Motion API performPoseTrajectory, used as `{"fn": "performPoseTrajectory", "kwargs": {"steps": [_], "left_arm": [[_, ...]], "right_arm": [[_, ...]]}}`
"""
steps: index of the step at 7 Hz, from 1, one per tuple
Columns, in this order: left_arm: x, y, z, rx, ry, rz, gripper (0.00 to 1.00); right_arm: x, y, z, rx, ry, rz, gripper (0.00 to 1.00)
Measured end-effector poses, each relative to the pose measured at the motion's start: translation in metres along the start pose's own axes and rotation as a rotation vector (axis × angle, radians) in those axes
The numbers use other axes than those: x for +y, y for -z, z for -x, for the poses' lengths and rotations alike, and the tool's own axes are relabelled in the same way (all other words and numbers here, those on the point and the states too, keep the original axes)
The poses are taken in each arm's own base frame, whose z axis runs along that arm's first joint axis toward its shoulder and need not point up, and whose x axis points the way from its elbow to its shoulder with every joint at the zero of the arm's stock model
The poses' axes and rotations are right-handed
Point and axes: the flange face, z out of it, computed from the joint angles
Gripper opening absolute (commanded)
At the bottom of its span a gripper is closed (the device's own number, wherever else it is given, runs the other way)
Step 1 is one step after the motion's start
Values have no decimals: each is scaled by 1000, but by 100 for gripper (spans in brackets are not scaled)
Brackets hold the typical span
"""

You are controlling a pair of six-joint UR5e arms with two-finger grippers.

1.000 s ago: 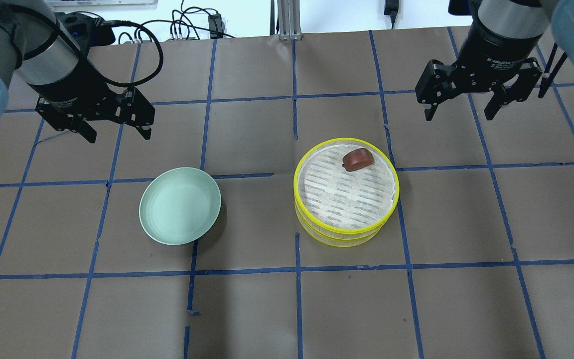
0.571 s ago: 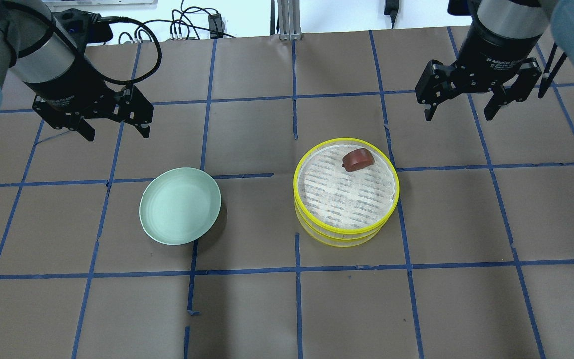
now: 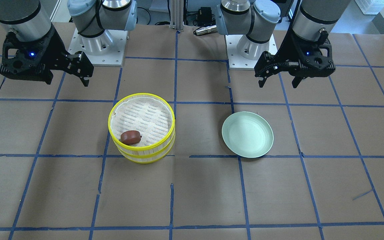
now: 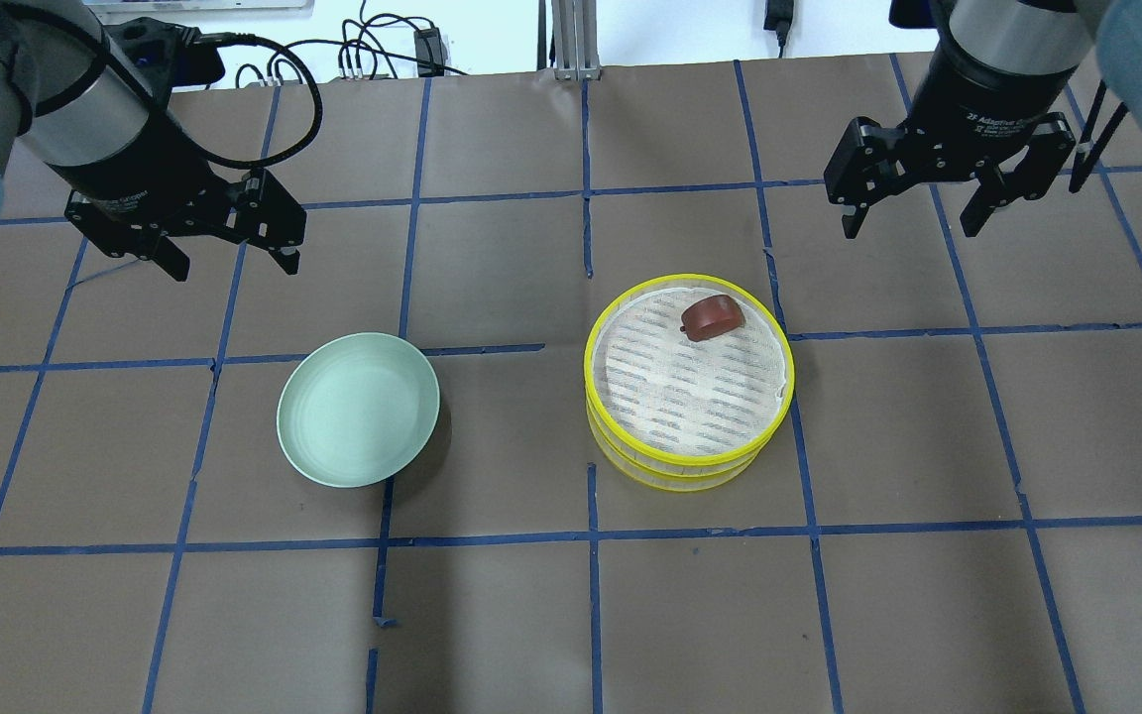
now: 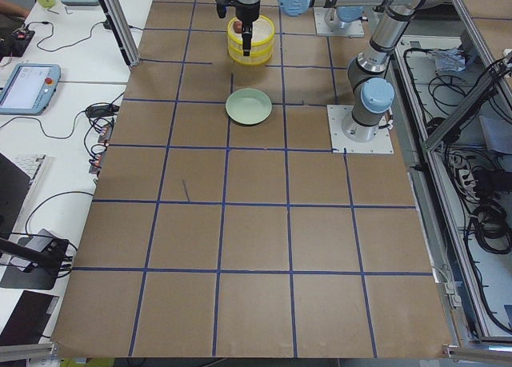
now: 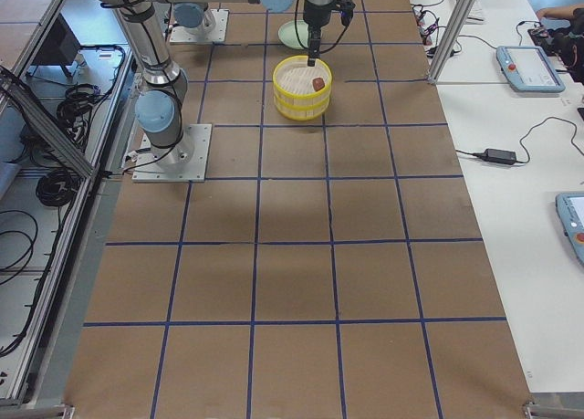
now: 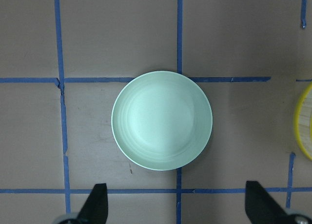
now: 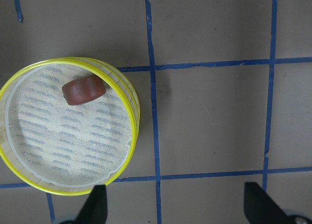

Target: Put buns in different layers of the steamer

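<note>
The two steamer layers (image 4: 690, 461) (image 3: 142, 151) stand stacked right of the table's middle. The reddish-brown bun (image 4: 711, 316) (image 3: 131, 137) (image 8: 83, 91) lies in the top layer near its far rim. The white bun is out of view; the lower layer's inside is hidden by the top one. My left gripper (image 4: 231, 260) (image 3: 280, 81) is open and empty, high above the table beyond the plate. My right gripper (image 4: 911, 223) is open and empty, high up and to the far right of the steamer.
A pale green plate (image 4: 358, 409) (image 3: 247, 134) (image 7: 162, 120) sits empty left of the steamer. Blue tape lines cross the brown table cover. Cables (image 4: 373, 50) lie along the table's far edge.
My left gripper has barely moved. My right gripper has barely moved. The bun and steamer have not moved.
</note>
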Motion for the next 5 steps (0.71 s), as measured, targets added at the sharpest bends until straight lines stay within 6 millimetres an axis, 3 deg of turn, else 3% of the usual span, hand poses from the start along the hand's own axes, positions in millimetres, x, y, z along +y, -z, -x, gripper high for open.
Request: {"fn": "performPoseTrajectory", "kwargs": {"steps": [5], "left_arm": [[4,-2,0,-5,1,6,100]], "right_arm": [[1,0,1,-2,-1,1,100]]}}
